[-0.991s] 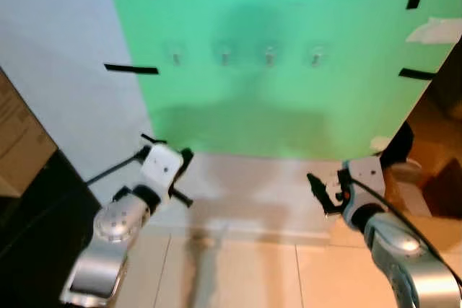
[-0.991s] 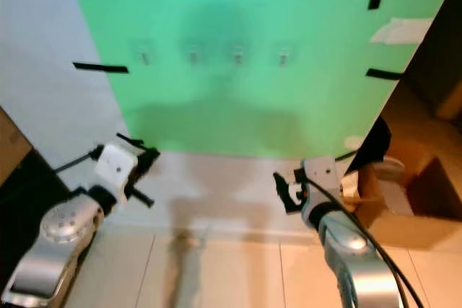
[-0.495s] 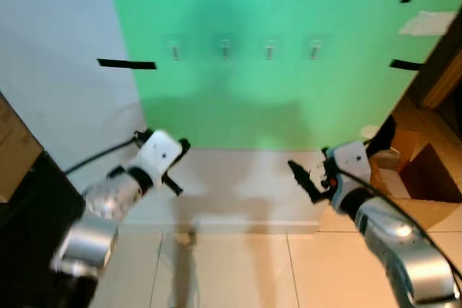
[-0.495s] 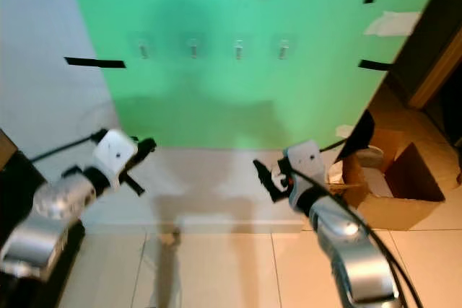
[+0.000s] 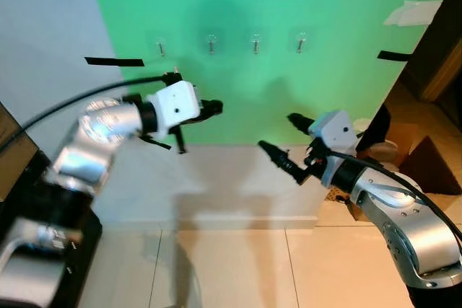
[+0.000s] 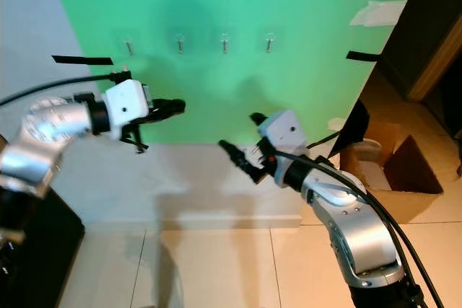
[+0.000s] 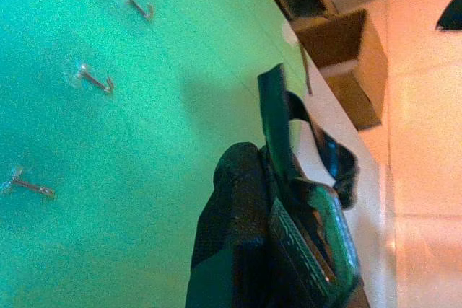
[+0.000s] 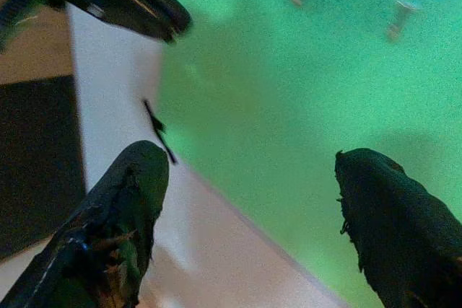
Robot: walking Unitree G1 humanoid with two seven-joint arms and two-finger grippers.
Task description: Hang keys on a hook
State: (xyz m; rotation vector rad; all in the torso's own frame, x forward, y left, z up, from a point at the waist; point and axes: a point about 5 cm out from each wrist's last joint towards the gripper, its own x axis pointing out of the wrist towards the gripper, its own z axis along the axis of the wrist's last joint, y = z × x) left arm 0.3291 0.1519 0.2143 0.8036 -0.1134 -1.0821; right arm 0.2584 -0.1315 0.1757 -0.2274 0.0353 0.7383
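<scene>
left gripper (image 5: 211, 107) clamps keys (image 7: 307, 171)

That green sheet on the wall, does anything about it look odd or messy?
Slightly. The green sheet is stuck up with black tape strips at uneven angles, and a crumpled pale scrap clings near its right edge. The four hooks are bare.

green board (image 5: 289, 5); black tape strips (image 5: 112, 61); hooks (image 5: 255, 43) seemingly silver; beige floor (image 5: 238, 265)

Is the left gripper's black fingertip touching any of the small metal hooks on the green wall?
Apart. In the left eye view, left gripper sits below the hooks, green wall between.
</scene>
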